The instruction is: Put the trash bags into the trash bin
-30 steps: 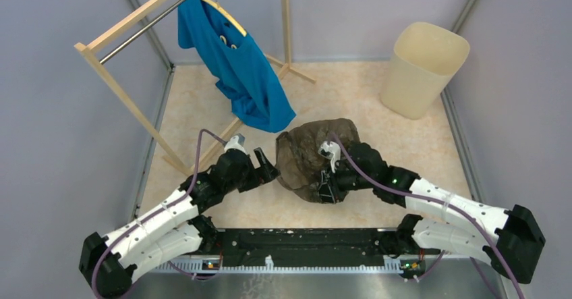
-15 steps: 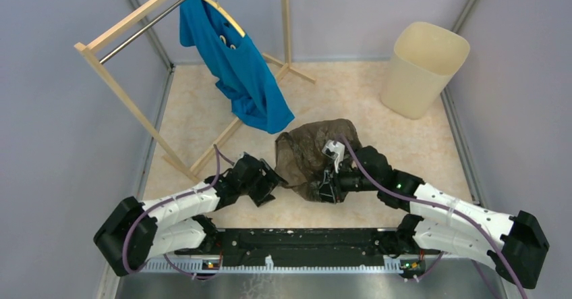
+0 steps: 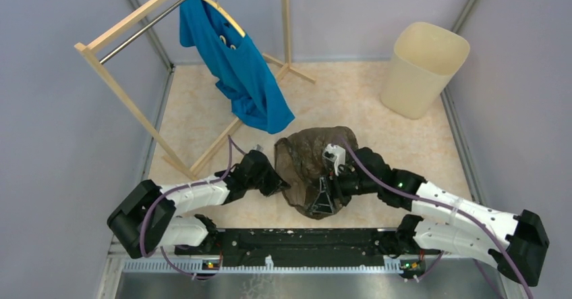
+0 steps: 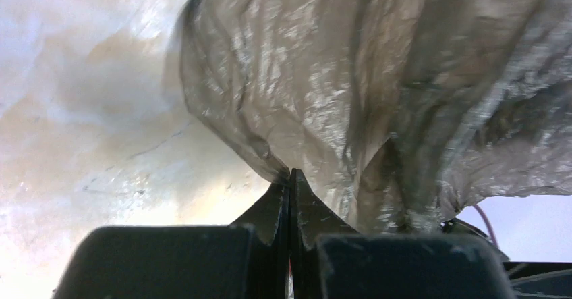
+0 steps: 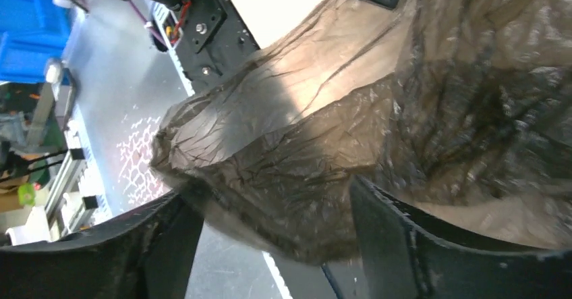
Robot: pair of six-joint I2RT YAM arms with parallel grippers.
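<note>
Pinching the left-hand edge of the trash bag (image 3: 310,160), the left gripper (image 3: 275,183) has its jaws pressed together. Its wrist view shows a fold of film meeting the fingertips (image 4: 278,194), which looks to me like a thin bite. The right gripper (image 3: 322,201) sits at the bag's lower edge, in the middle of the overhead frame. In its own wrist view the jaws stand wide apart, with crumpled brown film bulging into the gap between them, unclamped.

The bag lies in a loose heap on the desk (image 3: 202,120) at centre frame, just below the hem of the blue shirt (image 3: 236,69) that hangs on the wooden rack (image 3: 121,86) in the upper left. The trash bin (image 3: 425,69) stands upright in the upper right, well apart from the bag.

Several things could go wrong from here:
- With only one narrow pinch holding it, the slick film may slide out of the left jaws once the bag's weight comes onto them.
- A sharp pull could stretch or tear the film.
- If the right jaws close on a shallow wrinkle, that hold would be equally weak.
- A bag this limp will likely hang long and trail, so it could drape over the bin's rim rather than drop inside.
- A dragging arm or bag could nudge the light-looking bin over.
- Lifting toward the upper left risks snagging the shirt hem.
</note>
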